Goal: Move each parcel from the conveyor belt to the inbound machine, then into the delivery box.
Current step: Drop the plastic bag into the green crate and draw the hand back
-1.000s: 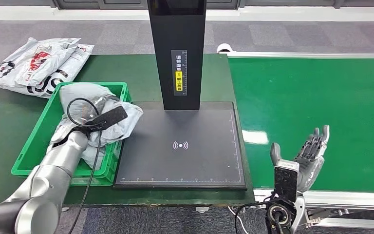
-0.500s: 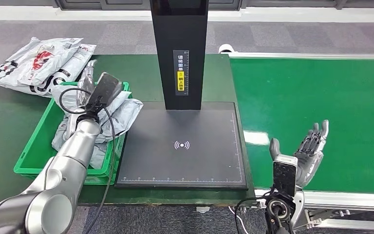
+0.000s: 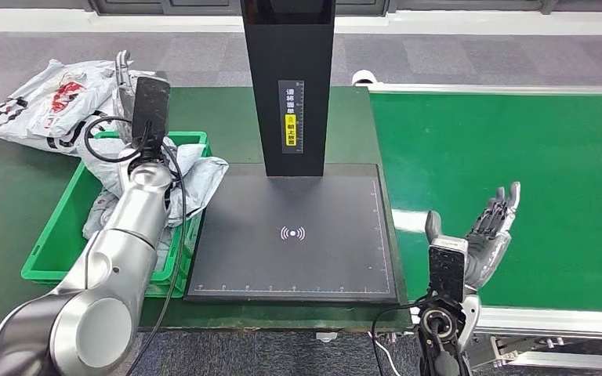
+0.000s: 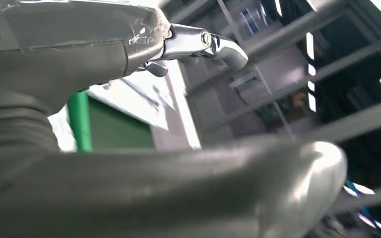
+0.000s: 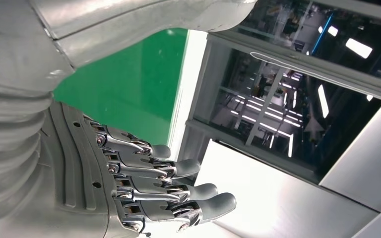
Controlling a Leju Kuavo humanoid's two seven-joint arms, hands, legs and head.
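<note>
Right hand [image 3: 490, 239]: fingers spread, empty, over the smooth green conveyor belt [image 3: 517, 180]; left hand [image 3: 125, 78]: raised above the green crate [image 3: 55, 235], grasp undeterminable; crinkled grey parcel [image 3: 196, 176] lies in the crate, overhanging the matte black scanner plate [image 3: 294, 266].

We see crinkled, glossy plastic parcels [image 3: 192, 176] in a green moulded plastic delivery box [image 3: 55, 247] at nine o'clock. The inbound machine [image 3: 294, 231] at centre has a matt black, smooth plate. The conveyor belt [image 3: 502, 149] at three o'clock is smooth, faintly shiny green. The arms [image 3: 117, 251] are brushed silver metal.
</note>
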